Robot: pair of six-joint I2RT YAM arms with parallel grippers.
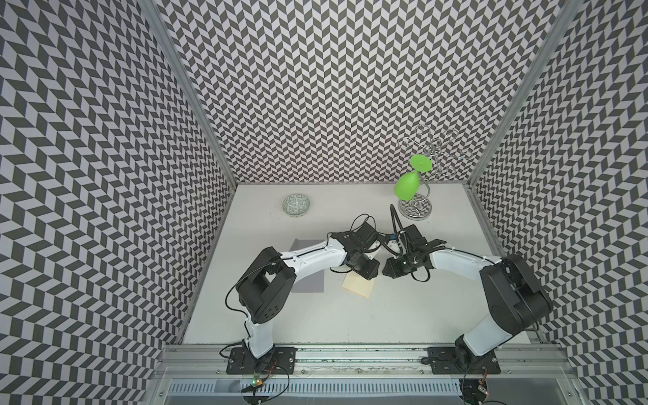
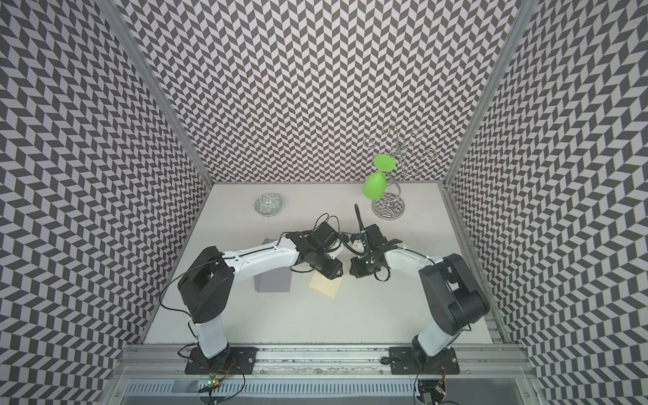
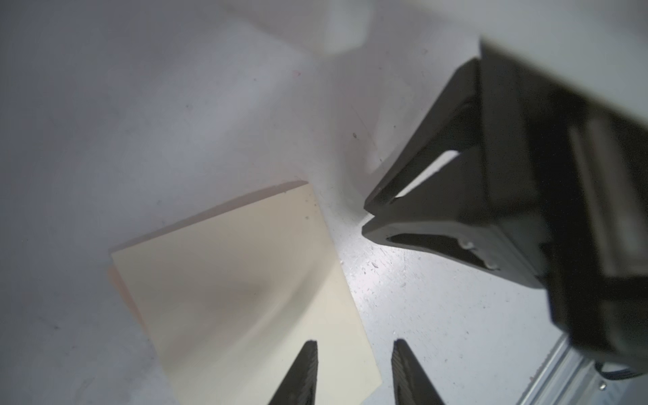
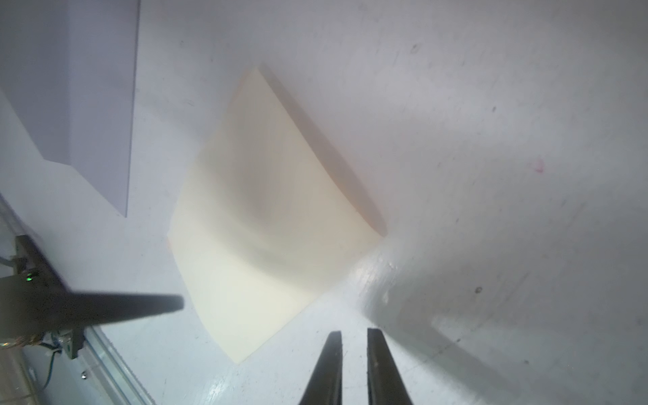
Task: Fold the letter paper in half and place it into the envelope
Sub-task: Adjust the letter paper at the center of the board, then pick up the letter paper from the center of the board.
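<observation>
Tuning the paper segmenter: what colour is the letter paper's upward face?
The letter paper is pale cream-yellow on top, peach edge beneath; clearest in the right wrist view.

Left arm (image 1: 308, 257) and right arm (image 1: 459, 261) both rise from their bases with elbows high. In both top views the forearms angle inward. Left wrist (image 1: 363, 268) and right wrist (image 1: 403, 268) sit close together and do not touch, both tilted downward. The fingers are hidden under the wrists in the top views. Left gripper (image 3: 355, 345) has its jaws clearly parted, with nothing between them. Right gripper (image 4: 354, 333) has its jaws only narrowly parted and is also empty. The gripper tips point toward each other, near but apart. One left finger (image 4: 168, 303) shows in the right wrist view.
</observation>
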